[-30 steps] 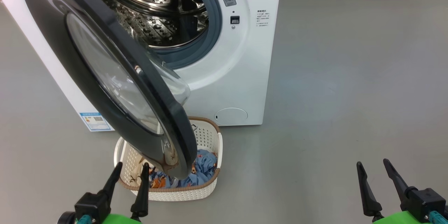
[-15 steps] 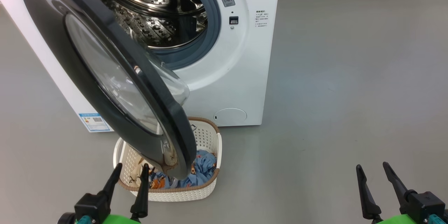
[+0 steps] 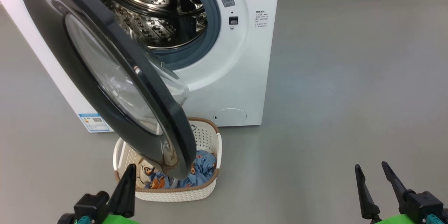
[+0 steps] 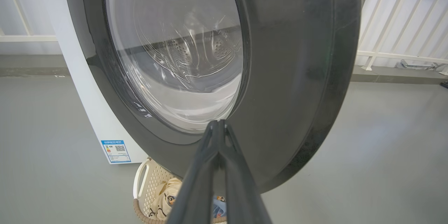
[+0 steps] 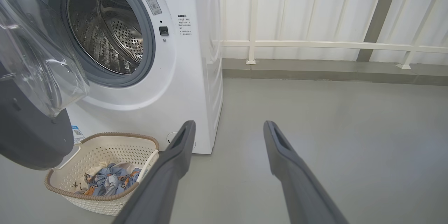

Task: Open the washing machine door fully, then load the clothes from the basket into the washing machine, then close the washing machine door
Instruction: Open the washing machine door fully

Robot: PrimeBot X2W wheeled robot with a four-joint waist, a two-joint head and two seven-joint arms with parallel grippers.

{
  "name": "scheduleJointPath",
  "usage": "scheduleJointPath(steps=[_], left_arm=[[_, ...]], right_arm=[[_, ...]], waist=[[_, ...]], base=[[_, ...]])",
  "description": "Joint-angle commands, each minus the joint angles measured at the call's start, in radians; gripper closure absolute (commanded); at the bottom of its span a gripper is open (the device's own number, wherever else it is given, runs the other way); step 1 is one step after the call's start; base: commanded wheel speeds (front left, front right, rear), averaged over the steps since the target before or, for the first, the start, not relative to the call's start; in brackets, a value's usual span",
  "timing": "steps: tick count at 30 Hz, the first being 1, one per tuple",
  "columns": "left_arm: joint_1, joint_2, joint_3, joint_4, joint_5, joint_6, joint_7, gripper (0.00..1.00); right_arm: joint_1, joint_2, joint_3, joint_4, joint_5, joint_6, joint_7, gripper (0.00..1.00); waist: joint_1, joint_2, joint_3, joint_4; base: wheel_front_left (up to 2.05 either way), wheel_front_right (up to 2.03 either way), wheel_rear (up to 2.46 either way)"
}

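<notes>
Grey floor [image 3: 332, 77]; white railing [image 5: 315, 44] above a low concrete kerb [image 5: 315, 70] behind

The door [image 3: 108, 73] hangs just ahead of the left gripper [image 3: 131, 167] fingers, above the basket [image 3: 207, 136]. The basket sits on the floor [image 3: 350, 77] in front of the washing machine [image 3: 241, 59], slightly right of those fingertips, with the clothes [image 3: 203, 168] in it. The right gripper [image 3: 370, 165] fingers are well apart to the right, the machine ahead to their left.
</notes>
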Motion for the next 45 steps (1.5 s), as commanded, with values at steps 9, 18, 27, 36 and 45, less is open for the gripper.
scheduleJointPath(steps=[9, 18, 27, 36, 45], left_arm=[[-0.035, 0.016, 0.057, -0.027, 0.012, 0.004, -0.012, 1.0], [-0.126, 0.046, 0.11, -0.139, 0.031, 0.027, -0.012, 1.0], [-0.297, 0.077, 0.122, -0.36, 0.072, 0.07, -0.001, 1.0], [-0.419, 0.028, -0.102, -0.519, 0.038, 0.045, 0.121, 1.0], [-0.389, 0.016, -0.418, -0.418, -0.15, 0.049, 0.259, 1.0]], right_arm=[[-0.011, -0.004, 0.028, -0.031, -0.005, 0.003, -0.012, 0.0], [-0.016, -0.003, 0.035, -0.031, -0.011, 0.003, -0.012, 0.0], [-0.027, -0.009, 0.024, -0.033, -0.02, 0.003, -0.012, 0.0], [-0.026, -0.008, 0.027, -0.027, -0.023, 0.003, -0.012, 0.0], [-0.032, -0.011, 0.052, -0.013, -0.021, 0.003, -0.012, 0.0]], waist=[[0.0001, -0.0001, 0.005, 0.0], [0.0001, -0.0001, 0.013, 0.007], [0.0001, -0.0001, 0.024, 0.016], [0.0001, -0.0001, 0.014, 0.008], [0.0001, -0.0001, 0.013, -0.02]], base=[[0.0, 0.0, 0.0], [0.0, 0.0, 0.0], [0.0, 0.0, 0.0], [0.0, 0.0, 0.0], [0.0, 0.0, 0.0]])
